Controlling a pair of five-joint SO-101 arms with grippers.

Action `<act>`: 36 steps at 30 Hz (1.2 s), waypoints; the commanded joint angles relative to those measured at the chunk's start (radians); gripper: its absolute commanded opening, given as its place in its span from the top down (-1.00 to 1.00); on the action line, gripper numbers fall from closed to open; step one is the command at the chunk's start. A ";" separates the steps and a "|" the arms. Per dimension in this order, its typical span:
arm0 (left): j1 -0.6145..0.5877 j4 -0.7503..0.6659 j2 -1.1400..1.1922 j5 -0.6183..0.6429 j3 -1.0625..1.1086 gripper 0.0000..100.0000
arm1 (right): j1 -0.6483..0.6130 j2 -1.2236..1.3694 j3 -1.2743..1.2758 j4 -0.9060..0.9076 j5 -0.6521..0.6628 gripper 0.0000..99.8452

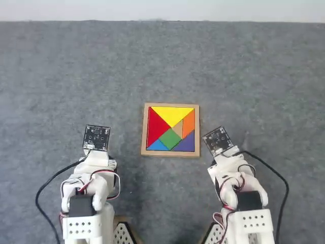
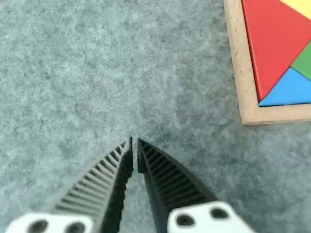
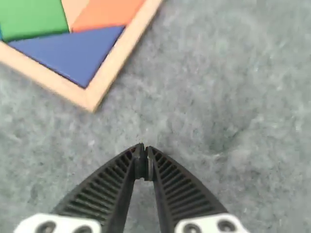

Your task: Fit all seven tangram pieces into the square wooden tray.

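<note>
The square wooden tray (image 1: 143,129) lies mid-table, holding a yellow triangle (image 1: 172,114), red triangle (image 1: 155,127), orange piece (image 1: 189,123), green square (image 1: 170,137), blue triangle (image 1: 157,146) and indigo triangle (image 1: 186,144). A tan triangular patch (image 1: 178,127) sits between them; I cannot tell whether it is a piece or bare tray floor. My left gripper (image 2: 134,141) is shut and holds nothing, low over the felt left of the tray's near-left corner (image 2: 248,114). Just off the tray's near-right corner (image 3: 90,99), my right gripper (image 3: 144,147) is likewise shut and holds nothing.
Grey felt (image 1: 61,76) covers the whole table. The left arm (image 1: 89,188) and right arm (image 1: 236,185) stand at the near edge on either side of the tray, with cables looping beside them.
</note>
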 commanded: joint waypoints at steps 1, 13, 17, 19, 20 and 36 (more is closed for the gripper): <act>0.005 0.003 -0.017 -0.002 -0.010 0.96 | 0.012 -0.079 0.018 0.064 0.026 0.98; 0.005 0.003 -0.017 -0.002 -0.010 0.96 | 0.094 -0.151 0.014 0.286 0.072 0.98; 0.005 0.003 -0.017 -0.002 -0.010 0.96 | 0.243 -0.150 0.014 0.288 0.150 0.98; 0.005 0.003 -0.017 -0.002 -0.010 0.96 | 0.329 -0.145 0.014 0.291 0.192 0.98; 0.005 0.003 -0.017 -0.002 -0.010 0.96 | 0.372 -0.145 0.014 0.303 0.210 0.98; 0.005 0.003 -0.017 -0.002 -0.010 0.96 | 0.460 -0.154 0.014 0.351 0.298 0.98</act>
